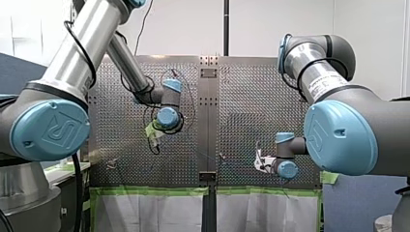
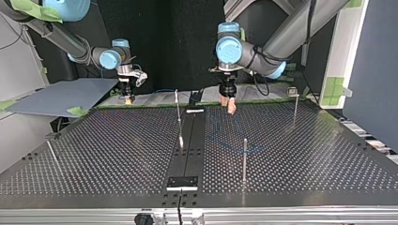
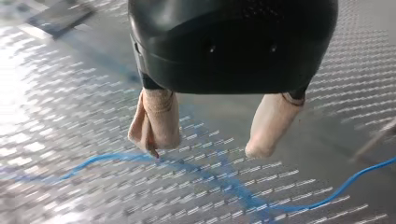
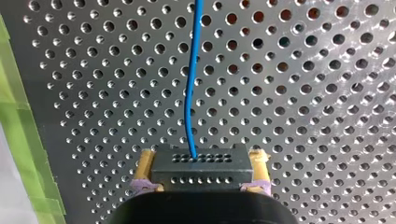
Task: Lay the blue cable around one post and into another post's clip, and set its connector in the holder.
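Left jaws apart — right jaws grip connector (image 4: 201, 169).

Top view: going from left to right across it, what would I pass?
Grey sheet → my right arm's claw, shut on the connector → leaning post → my left arm's claw, open → near post → far post.
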You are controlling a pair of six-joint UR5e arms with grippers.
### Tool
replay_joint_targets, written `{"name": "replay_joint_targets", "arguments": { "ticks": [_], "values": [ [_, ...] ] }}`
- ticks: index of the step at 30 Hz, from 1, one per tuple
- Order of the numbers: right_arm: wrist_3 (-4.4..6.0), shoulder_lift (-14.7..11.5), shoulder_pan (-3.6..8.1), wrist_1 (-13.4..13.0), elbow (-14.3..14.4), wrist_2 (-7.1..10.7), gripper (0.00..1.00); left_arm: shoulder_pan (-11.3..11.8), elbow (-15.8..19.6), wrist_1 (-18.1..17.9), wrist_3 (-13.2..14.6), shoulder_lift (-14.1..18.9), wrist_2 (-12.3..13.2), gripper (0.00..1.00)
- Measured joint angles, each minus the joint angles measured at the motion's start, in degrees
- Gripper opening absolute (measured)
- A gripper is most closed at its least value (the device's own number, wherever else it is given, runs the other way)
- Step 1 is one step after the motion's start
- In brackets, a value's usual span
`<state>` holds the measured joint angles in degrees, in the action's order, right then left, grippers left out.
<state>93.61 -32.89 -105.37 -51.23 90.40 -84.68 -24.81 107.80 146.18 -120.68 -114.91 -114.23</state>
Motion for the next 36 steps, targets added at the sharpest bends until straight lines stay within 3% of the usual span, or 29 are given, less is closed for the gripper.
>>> {"name": "replay_joint_targets", "arguments": {
  "ticks": [7,19,27,36],
  "values": [
    [0.09,0.10,0.09,-0.01,0.01,0.11,0.00,2.79,0.09,-0.98,-3.42,3.42,-0.06,1.00],
    [0.09,0.28,0.18,-0.19,0.01,0.50,0.00,5.68,0.11,-1.75,-8.38,8.38,0.49,1.00],
    [0.10,0.45,0.24,-0.20,0.00,0.56,0.00,7.65,0.11,-3.61,-12.22,12.22,2.82,1.00],
    [0.09,0.54,0.24,-0.36,0.00,0.63,0.00,11.77,0.12,-4.06,-16.69,16.70,6.52,1.00]
  ]
}}
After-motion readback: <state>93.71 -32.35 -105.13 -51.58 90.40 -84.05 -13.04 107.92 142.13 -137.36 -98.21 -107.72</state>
